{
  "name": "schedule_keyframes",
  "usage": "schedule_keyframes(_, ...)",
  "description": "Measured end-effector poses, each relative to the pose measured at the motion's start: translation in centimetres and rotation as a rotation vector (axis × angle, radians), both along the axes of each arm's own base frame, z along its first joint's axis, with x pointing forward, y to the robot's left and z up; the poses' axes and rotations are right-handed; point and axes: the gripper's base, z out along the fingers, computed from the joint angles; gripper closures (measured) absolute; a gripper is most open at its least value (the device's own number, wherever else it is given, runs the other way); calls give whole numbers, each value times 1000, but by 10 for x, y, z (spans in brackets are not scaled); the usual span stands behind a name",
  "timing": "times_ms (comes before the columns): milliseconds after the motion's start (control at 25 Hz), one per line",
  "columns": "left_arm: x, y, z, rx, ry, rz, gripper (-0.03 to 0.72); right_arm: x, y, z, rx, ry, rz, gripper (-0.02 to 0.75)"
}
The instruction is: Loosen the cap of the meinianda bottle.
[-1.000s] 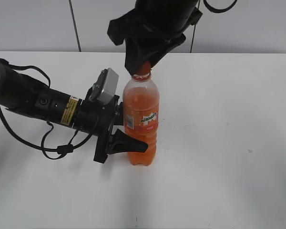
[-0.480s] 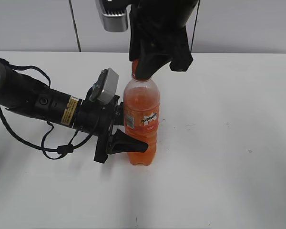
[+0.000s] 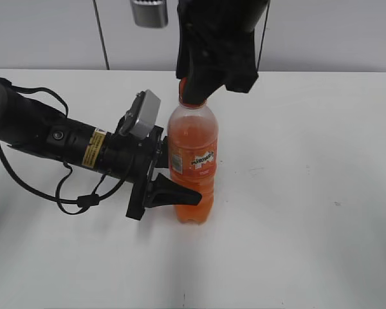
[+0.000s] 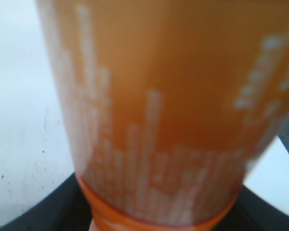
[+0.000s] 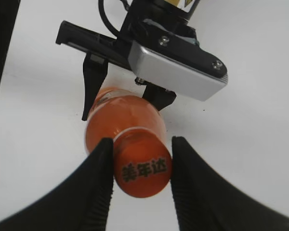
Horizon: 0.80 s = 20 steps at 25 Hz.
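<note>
my left fingers (image 3: 170, 193) clamp meinianda bottle (image 3: 192, 161) mid-frame | my right fingers (image 5: 140, 166) pinch cap (image 5: 142, 168) at top | bottle upright on counter (image 3: 309, 225)

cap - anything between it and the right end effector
Nothing visible. In the right wrist view the cap sits between the right end effector fingers, with the left finger against it and only a sliver of gap on the other side. The left end effector holds the bottle lower down.

Cap (image 5: 142, 169) top: dark print "美年达". Bottle (image 3: 192, 161) label: white logo (lettering too small to read). Yellow sticker (image 3: 94, 148) on left arm: illegible.
</note>
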Motion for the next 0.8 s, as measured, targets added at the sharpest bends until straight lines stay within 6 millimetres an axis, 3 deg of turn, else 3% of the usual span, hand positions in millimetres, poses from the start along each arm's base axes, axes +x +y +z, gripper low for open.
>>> schedule_keyframes(280,0,1,-2,23,-1,5,284,-11,-9,34,214,217,-671,467)
schedule_keyframes(600,0,1,-2,23,-1,5,284,-8,-12,34,257,303,-966,467)
schedule_keyframes(800,0,1,-2,23,-1,5,284,4,-27,34,267,297,-1056,467)
